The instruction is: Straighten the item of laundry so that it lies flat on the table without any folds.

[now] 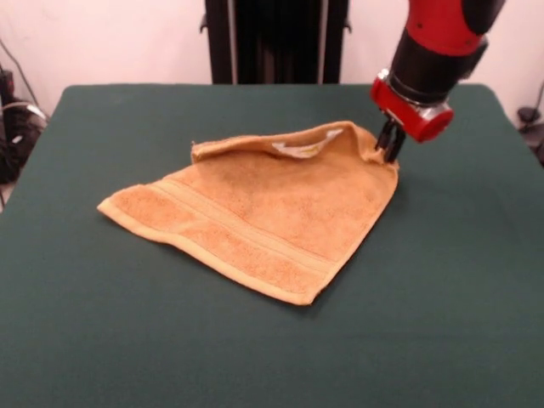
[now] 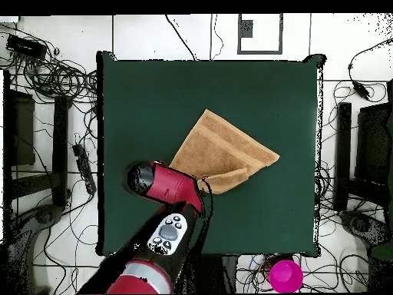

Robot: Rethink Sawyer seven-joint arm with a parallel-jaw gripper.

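Here the golden-tan towel (image 1: 263,212) lies on the dark green surface (image 1: 442,306), roughly in its middle and a little toward the robot's side. It is not flat: the edge nearest the robot is turned over onto the cloth, forming a folded strip along the far side in the front view, and a small white-yellow tag (image 1: 308,144) shows on that turned-over part. The rest of the cloth spreads toward the camera in a rough diamond, with a woven border band running along the near-left hem. One corner points toward the camera and another reaches out to the picture's left.

The red and black arm comes down from the upper right of the front view. Its tool (image 1: 390,143) sits at the towel's far right corner, with the dark fingers close together and meeting the cloth there; they appear to pinch that corner, which stands slightly raised off the surface.

From overhead, the arm (image 2: 167,184) reaches up from the bottom edge and covers the tool, and the towel (image 2: 222,150) lies just beside its head. A bright pink round object (image 2: 285,275) rests on the floor beyond the surface's edge, among loose cables (image 2: 57,77).
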